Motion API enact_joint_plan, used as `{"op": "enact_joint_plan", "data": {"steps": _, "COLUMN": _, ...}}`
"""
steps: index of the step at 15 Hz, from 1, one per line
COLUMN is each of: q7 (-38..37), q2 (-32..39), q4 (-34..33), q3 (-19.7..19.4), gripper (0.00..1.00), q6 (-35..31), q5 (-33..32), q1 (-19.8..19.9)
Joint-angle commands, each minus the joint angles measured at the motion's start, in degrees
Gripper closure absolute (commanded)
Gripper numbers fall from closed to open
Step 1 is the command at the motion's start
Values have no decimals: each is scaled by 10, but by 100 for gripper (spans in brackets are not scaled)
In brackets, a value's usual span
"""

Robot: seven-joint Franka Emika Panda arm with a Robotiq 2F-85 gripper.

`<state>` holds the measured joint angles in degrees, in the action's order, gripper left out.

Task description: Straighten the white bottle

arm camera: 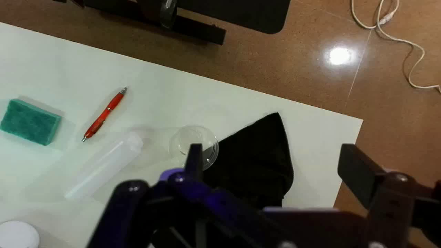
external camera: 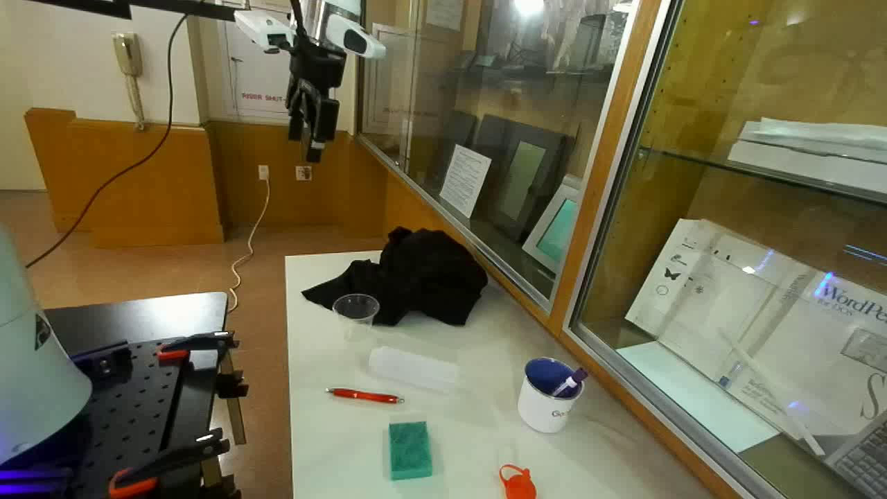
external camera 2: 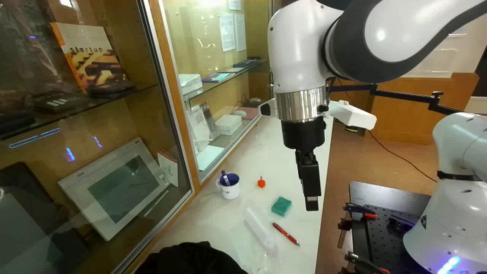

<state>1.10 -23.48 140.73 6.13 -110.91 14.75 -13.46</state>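
White plastic, the bottle (external camera: 414, 369) lies on its side at two o'clock from the pen (external camera: 365, 396) in an exterior view, the gripper (external camera: 307, 144) well apart at eleven o'clock. In an exterior view, the mug (external camera 2: 231, 191) sits at eleven o'clock from the bottle. In the wrist view the fingers (arm camera: 194, 160) spread wide, holding nothing, the bottle at nine o'clock. Reaching seems the step in hand; the next move probably calls for travel toward nine, lowering, then gripping to stand it up.
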Motion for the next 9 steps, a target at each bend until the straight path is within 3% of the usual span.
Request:
{"op": "enact_joint_plan", "data": {"steps": 1, "q7": 3, "q2": 0, "q4": -1, "q3": 8, "gripper": 0, "q6": 2, "q5": 3, "q1": 9}}
{"op": "enact_joint_plan", "data": {"steps": 5, "q7": 3, "q2": 0, "q4": -1, "q3": 8, "gripper": 0, "q6": 2, "q5": 3, "q1": 9}}
{"op": "enact_joint_plan", "data": {"steps": 9, "q7": -34, "q2": 14, "q4": 1, "q3": 13, "gripper": 0, "q6": -61, "q5": -15, "q1": 31}}
